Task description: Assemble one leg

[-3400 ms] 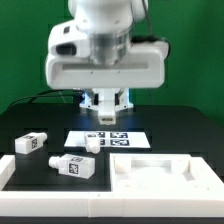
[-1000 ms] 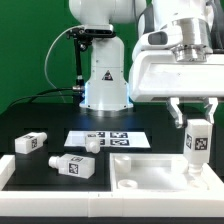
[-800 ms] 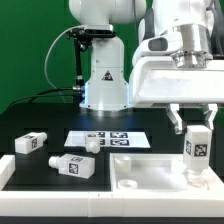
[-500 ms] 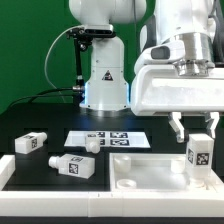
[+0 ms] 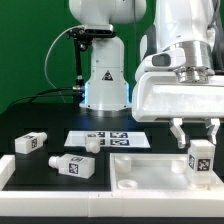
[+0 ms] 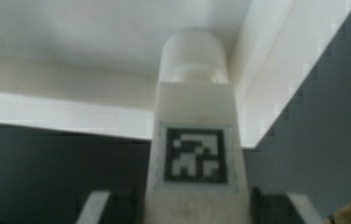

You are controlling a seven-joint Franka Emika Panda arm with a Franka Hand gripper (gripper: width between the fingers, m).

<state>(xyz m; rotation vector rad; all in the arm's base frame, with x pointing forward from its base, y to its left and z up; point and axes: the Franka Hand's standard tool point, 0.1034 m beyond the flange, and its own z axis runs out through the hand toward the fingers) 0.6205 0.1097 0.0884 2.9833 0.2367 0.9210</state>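
Leg (image 5: 201, 161) stands upright, tag facing the camera, at the corner of the tray-shaped part (image 5: 150, 172) on the exterior view's right. Its upper end sits between the fingers (image 5: 179, 131), which appear to be closed on it, one on each side. The wrist view looks down the length of the block. The round peg (image 6: 197, 55) at the far end points into the white inner corner of the tray-shaped part, with the corner's walls rising close beside it. Whether the peg has entered a hole or only hovers at the surface is not clear from either view, because its tip merges with the white behind it.

As a judgement, pickup and carrying look complete, and the leg is lined up upright with its peg down. What comes next is to let go.

Further out, three loose legs lie on their sides on the dark counter (image 5: 30, 120) toward the exterior view's left: one far left (image 5: 32, 143), one nearer the camera (image 5: 72, 166), and one beside the marker board (image 5: 108, 138). All three are well apart from the tray-shaped part's occupied corner.
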